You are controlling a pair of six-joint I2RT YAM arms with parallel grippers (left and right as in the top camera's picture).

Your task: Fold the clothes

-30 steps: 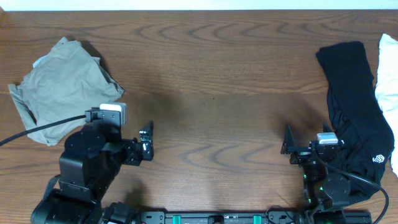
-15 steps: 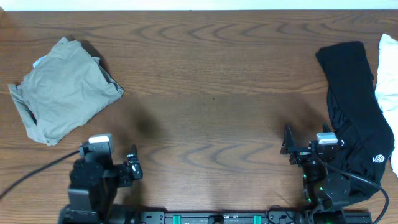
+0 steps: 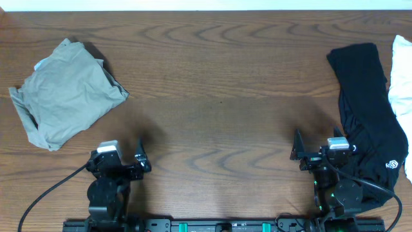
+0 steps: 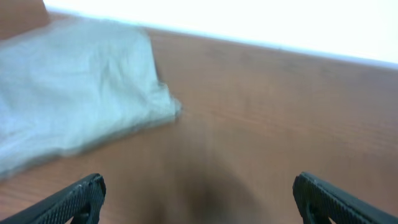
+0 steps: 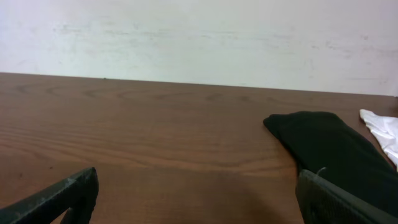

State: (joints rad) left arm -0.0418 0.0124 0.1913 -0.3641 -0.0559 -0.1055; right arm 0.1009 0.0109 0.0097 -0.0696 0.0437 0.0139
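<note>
Though nothing is gripped yet, the layout reads clearly. Upper left: crumpled pale grey-green cotton trousers [image 3: 67, 90], loosely bundled on the brown wood-grain table [image 3: 219, 77], near its left edge. Bottom left, the left gripper [image 3: 140, 162] sits w/ jaws spread wide, empty, apart from the cloth, prob. parked out of its way. Centre is bare wood, so ample room to spread a garment. Bottom right, the right gripper [image 3: 299, 151] likewise gapes wide, empty, just beside a long black soft garment [image 3: 367, 122] lying along the right side. A white cloth [image 3: 402, 71] runs off the right edge, only partly in frame.
</note>
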